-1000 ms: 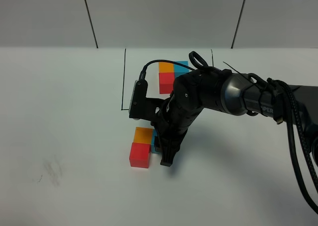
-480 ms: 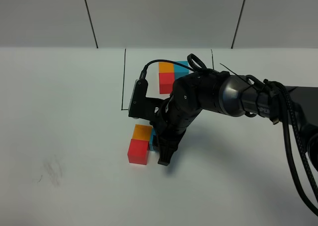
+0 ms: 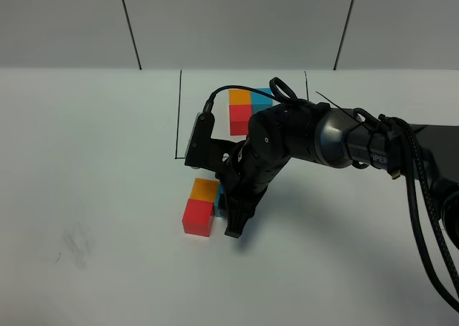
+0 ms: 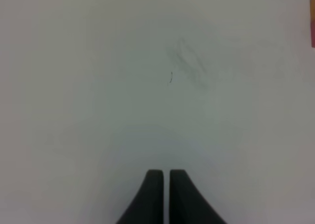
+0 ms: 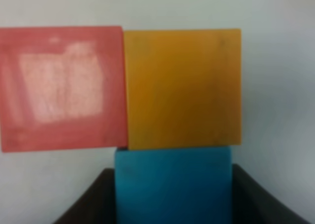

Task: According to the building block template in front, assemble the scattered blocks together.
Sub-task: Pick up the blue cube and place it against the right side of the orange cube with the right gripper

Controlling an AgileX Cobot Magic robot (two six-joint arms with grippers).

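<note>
On a white desk (image 3: 86, 168), 3 loose cubes are seen gathered into an L beside the right arm's hand (image 3: 231, 215), which is lowered to the surface just in front of a black-lined rectangle (image 3: 177, 114). The red cube (image 3: 197, 218) is set nearest the camera, with the orange cube (image 3: 204, 190) touching its far side. The light blue cube (image 3: 221, 195) is pressed against the orange one's right side and is largely hidden by the dark fingers (image 3: 235, 226) in the high view.

In the right wrist view, the blue cube (image 5: 173, 184) is shown seated between the 2 dark jaws, one at each of its sides, so the right hand is closed on it at about half its spread. The orange cube (image 5: 183, 88) is met flush by the blue one, and the red cube (image 5: 61, 88) lies edge to edge with the orange.

The building block template (image 3: 244, 111) is found inside the rectangle, well behind the hand: orange and blue at the back, red in front of the orange, partly covered by the arm and its cable.

The left hand (image 4: 165, 194) is pictured only in its own wrist view, its 2 black fingertips (image 4: 152, 194) drawn together, above bare desk marked by a faint grey smudge (image 4: 189, 66).
</note>
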